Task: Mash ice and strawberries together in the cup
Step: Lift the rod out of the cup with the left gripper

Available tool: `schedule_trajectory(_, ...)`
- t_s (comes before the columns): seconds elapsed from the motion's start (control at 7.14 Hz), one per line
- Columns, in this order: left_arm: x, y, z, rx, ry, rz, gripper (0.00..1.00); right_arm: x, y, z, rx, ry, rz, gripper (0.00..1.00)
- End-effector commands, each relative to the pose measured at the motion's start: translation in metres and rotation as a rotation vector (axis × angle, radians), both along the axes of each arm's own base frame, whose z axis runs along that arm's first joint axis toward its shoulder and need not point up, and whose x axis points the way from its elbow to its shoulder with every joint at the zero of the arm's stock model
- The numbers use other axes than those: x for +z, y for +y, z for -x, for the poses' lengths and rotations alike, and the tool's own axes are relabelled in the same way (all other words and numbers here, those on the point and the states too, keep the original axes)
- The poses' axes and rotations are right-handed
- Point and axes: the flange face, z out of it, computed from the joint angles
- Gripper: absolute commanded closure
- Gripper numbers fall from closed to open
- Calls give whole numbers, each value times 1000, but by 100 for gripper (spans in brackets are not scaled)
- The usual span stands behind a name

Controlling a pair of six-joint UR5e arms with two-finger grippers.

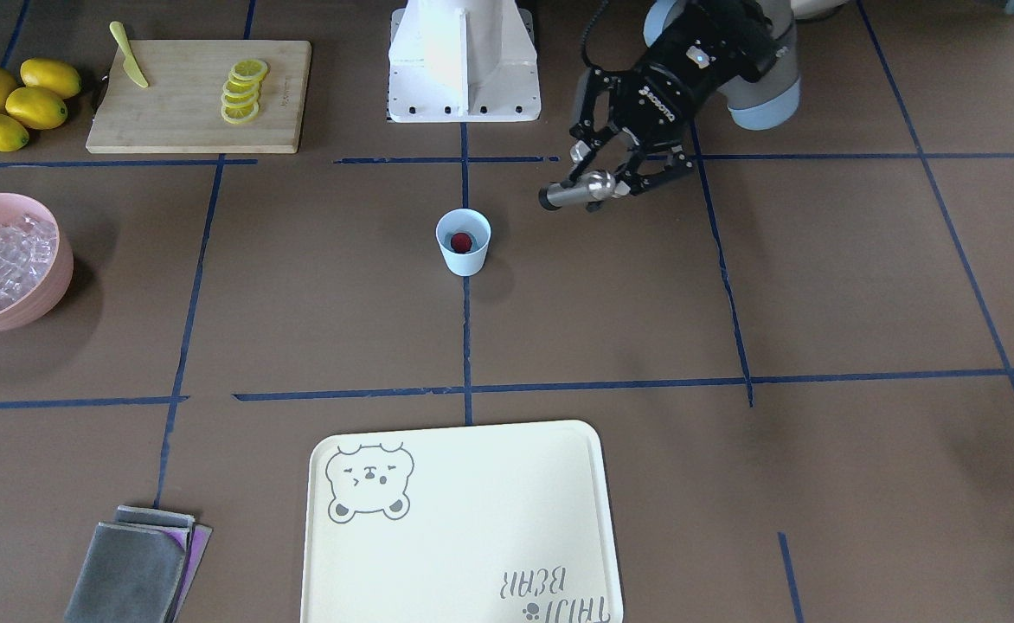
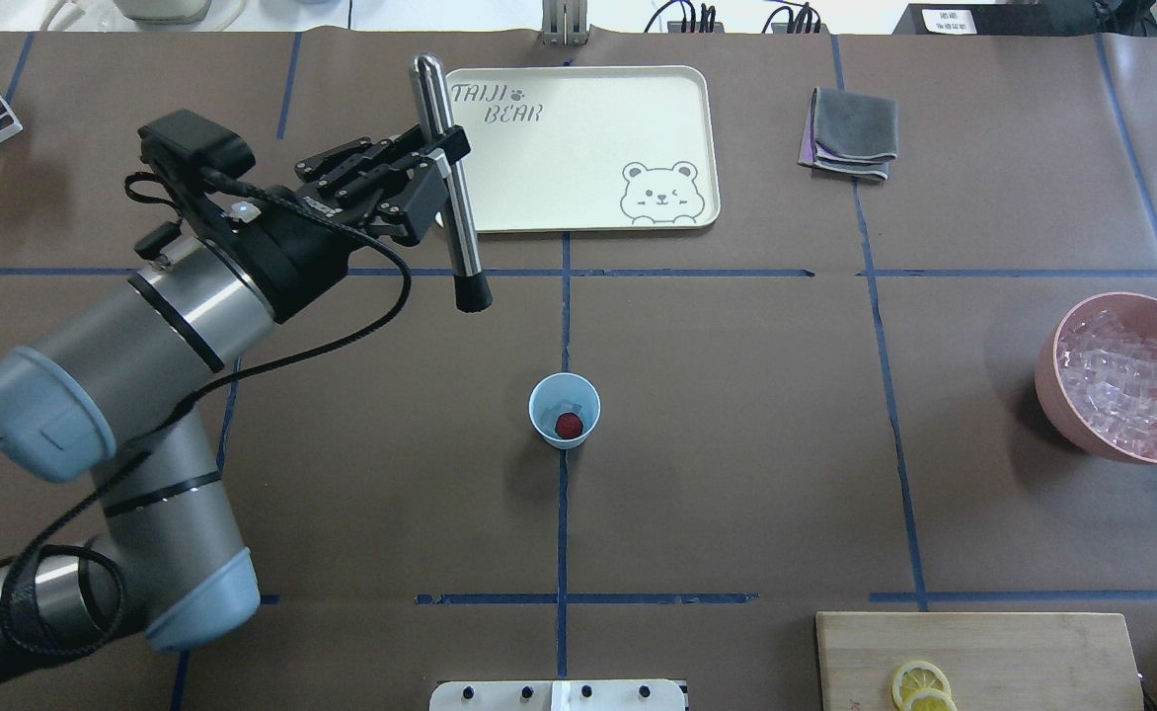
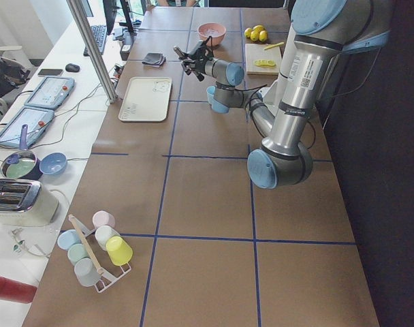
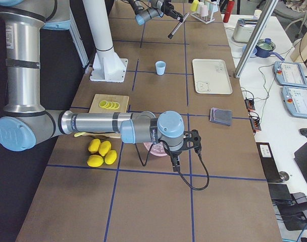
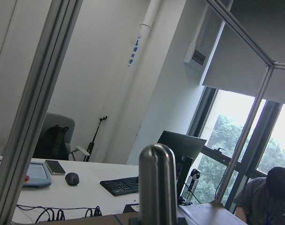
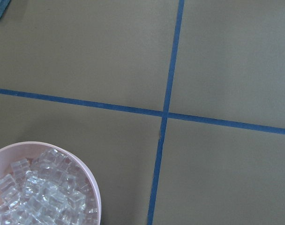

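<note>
My left fingers [image 2: 419, 197] are clamping a metal rod [image 2: 452, 188] w/ a dark tip, gripping it approx. mid-shaft. In the overhead view the rod is running nearly top-to-bottom in the upper left-centre of the frame, dark tip lowest. It's looking tilted, not plumb.

The cup [image 2: 536, 405] is standing upright at frame centre, down and right of that tip and well apart from it. Inside, the strawberry [image 2: 569, 426] is lying toward the lower wall, w/ what looks like ice [image 2: 561, 404] beside it, too small to count.

So I'm judging the next move as: carry the tip down-right over the rim, swing the long axis upright, then press.

The left arm is the nearer one. My right fingers [image 4: 196, 140] are hanging by the pink bowl [image 2: 1050, 377] at the frame's right edge, and they're released.

The worktop [image 2: 736, 474] is wearing brown paper w/ blue tape lines. The cup is sitting free on it w/ nothing bracing it, so an off-centre push prob. tips it. Room: tray [image 2: 588, 168] above, bowl far right, both well apart from the cup.
</note>
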Motion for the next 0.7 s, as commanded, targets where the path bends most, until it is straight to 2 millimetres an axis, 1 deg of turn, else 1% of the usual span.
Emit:
schedule_trajectory(0.0,58,-20,38,93,-49,138,100,0,1,0,0,-2,1,1)
schedule_trajectory(0.14,86,-27,56,123,-113,190,100,1,1,0,0,-1,2,1)
schedule_trajectory(0.28,120,-24,72,154,-159,249,100,1,1,0,0,-1,2,1)
schedule_trajectory(0.42,139,-30,93,232,-165,359,100,1,1,0,0,-1,1,1)
schedule_trajectory(0.56,158,-41,119,300,-217,455,100,2,1,0,-1,-1,1,1)
